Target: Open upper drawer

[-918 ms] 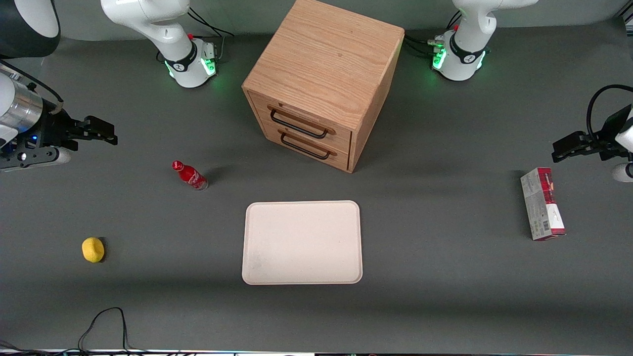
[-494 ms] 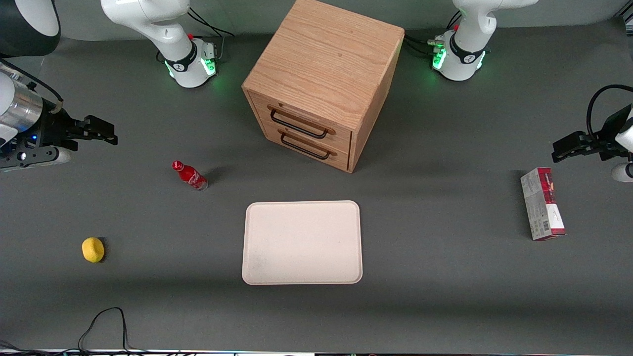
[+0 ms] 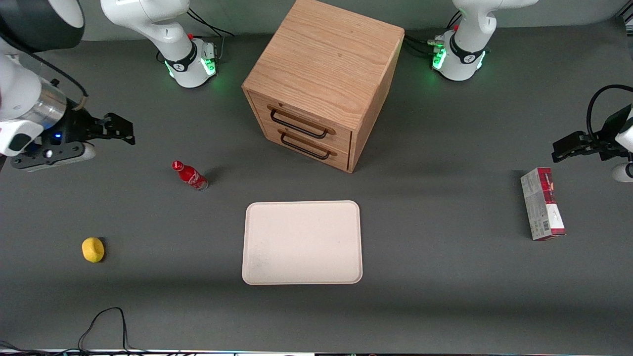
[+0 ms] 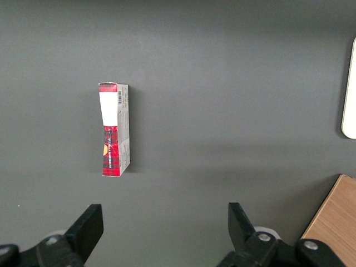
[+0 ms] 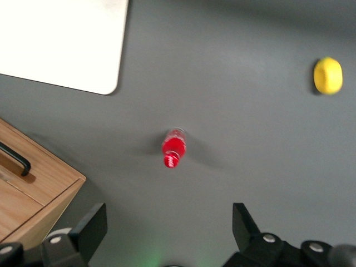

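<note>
At working arm's end of table, gripper (image 3: 126, 133) hovers above surface, fingers spread wide, holding nothing, well apart from cabinet (image 3: 324, 79). Red bottle (image 3: 190, 175) stands between them, nearer front camera. Upper drawer (image 3: 301, 122) sits flush, handle (image 3: 298, 126) untouched: approach step, opening not begun. Next move likely calls for reaching handle, closing fingers on wire. Right wrist view shows finger gap; front view alone shows both drawers.
</note>
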{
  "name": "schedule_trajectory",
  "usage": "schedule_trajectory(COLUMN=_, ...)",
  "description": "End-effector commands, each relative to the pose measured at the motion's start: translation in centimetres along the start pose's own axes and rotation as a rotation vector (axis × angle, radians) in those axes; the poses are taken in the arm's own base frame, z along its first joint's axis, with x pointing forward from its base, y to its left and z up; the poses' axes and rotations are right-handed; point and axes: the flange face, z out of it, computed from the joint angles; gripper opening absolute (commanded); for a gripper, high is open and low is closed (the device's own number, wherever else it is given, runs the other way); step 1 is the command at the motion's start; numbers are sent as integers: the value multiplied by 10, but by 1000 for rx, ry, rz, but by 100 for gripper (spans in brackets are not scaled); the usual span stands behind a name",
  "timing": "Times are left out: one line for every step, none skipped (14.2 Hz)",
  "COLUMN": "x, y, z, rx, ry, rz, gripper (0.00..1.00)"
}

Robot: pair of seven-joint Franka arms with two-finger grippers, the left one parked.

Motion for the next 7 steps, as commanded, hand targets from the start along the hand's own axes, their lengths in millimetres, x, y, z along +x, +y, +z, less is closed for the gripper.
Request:
schedule_trajectory(x=15, y=-39, z=-4, rx=-18, ry=22, rz=-57, gripper=100)
schedule_trajectory(x=18, y=-60, z=-3, rx=-25, ry=21, rz=-94, gripper=100)
schedule_trajectory(x=20, y=-75, z=-2, rx=-27, ry=21, rz=-120, gripper=100)
schedule_trajectory(x=23, y=-94, z=4, rx=-28, ry=15, rz=-147, gripper=100)
schedule_trajectory(x=25, y=-118, z=10, rx=-32, ry=3, rz=-181, gripper=100)
schedule_trajectory(x=26, y=-144, z=17, rx=-37, ry=-5, rz=-225, gripper=100)
schedule_trajectory(x=27, y=-164, z=23, rx=-42, ry=-14, rz=-266, gripper=100)
